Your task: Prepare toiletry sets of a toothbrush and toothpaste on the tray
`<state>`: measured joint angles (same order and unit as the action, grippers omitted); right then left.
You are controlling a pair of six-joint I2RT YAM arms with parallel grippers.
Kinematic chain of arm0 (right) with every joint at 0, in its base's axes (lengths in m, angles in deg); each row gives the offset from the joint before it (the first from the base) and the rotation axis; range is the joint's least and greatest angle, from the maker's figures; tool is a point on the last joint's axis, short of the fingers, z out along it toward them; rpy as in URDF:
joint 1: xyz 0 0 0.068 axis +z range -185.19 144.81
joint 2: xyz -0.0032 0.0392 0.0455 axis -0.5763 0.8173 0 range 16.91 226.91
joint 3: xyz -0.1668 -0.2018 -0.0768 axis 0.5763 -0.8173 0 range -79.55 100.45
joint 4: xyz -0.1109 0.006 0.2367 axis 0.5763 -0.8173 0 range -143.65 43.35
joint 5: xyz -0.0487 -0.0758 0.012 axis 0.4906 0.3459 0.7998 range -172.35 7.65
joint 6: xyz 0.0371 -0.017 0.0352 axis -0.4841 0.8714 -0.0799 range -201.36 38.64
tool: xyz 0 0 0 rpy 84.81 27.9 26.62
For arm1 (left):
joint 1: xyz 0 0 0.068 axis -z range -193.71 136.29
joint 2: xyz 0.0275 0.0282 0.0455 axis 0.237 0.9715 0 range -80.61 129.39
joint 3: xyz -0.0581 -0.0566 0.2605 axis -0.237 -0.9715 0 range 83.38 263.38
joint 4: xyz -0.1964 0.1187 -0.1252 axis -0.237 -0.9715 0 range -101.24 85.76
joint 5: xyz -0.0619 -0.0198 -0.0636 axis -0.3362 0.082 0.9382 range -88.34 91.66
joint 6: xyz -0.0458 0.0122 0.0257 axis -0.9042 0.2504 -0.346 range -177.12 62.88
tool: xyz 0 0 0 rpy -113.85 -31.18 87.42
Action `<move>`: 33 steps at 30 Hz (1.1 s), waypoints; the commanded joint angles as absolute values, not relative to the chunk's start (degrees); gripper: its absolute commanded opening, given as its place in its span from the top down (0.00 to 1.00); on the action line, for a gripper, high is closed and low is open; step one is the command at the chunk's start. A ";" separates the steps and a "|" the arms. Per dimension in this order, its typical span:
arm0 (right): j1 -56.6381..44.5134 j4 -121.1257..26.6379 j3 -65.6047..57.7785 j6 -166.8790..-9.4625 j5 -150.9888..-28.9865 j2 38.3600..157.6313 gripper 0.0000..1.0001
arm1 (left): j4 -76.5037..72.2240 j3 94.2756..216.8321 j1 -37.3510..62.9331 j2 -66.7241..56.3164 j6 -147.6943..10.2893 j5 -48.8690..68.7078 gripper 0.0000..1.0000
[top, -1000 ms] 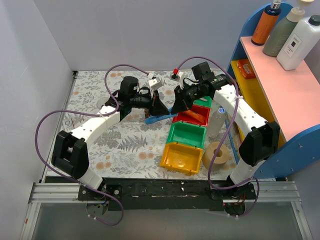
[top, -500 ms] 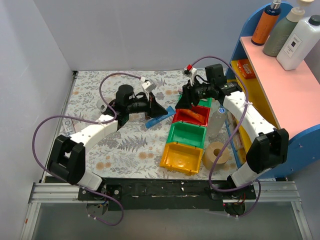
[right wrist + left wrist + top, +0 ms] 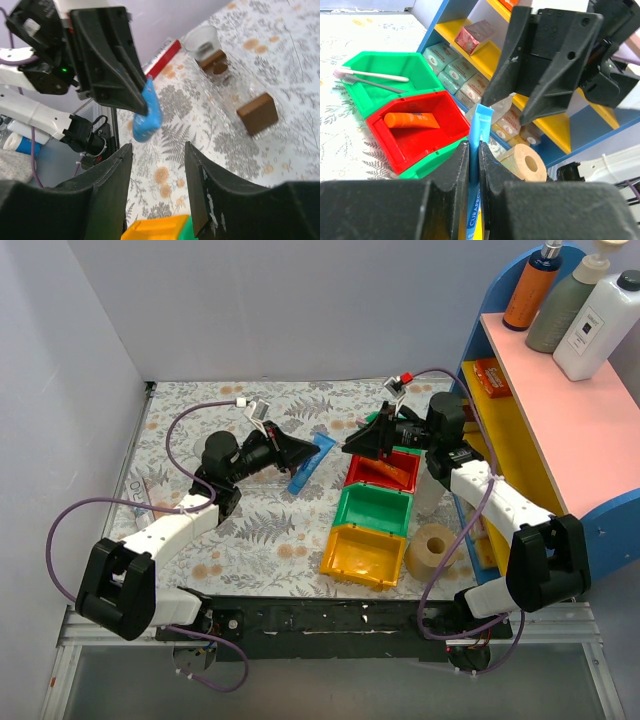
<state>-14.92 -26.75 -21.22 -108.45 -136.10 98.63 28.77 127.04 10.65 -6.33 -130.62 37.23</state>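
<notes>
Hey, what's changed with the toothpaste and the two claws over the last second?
The right claw backed off toward the shelf, now open and clear of the toothpaste. The left claw keeps it pinched and pulled back left, tilting it. The yellow bin stayed put.

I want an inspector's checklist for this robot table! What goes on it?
Surface: flower-print table, no spills seen.
Job's things: blue toothpaste held up in the air; clear tray has no toothbrush or paste seen in it.
Clutter: red bin with an orange tube; green bin with toothbrushes; yellow bin; tape roll; clear bottle.
Grippers: left gripper shut on the toothpaste; right gripper open, empty.
Cables: purple cables loop off both arms, no snag seen.
Surroundings: blue shelf, bottles on top.
</notes>
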 commanded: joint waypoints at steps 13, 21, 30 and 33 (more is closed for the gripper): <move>-8.56 -4.29 -18.99 -119.59 -135.61 102.87 0.61 | 37.95 124.25 12.04 -9.59 -138.16 32.16 1.00; -8.56 -0.15 -18.47 -122.75 -136.92 104.63 0.99 | 38.12 124.17 11.96 -9.33 -137.46 33.47 1.00; -8.65 -19.90 -11.79 -108.10 -139.29 104.54 0.99 | 28.90 129.08 10.21 -9.07 -129.65 39.10 0.05; -8.65 -30.89 -8.72 -100.27 -140.52 104.54 0.99 | 23.98 133.63 6.09 -7.32 -127.00 44.35 0.02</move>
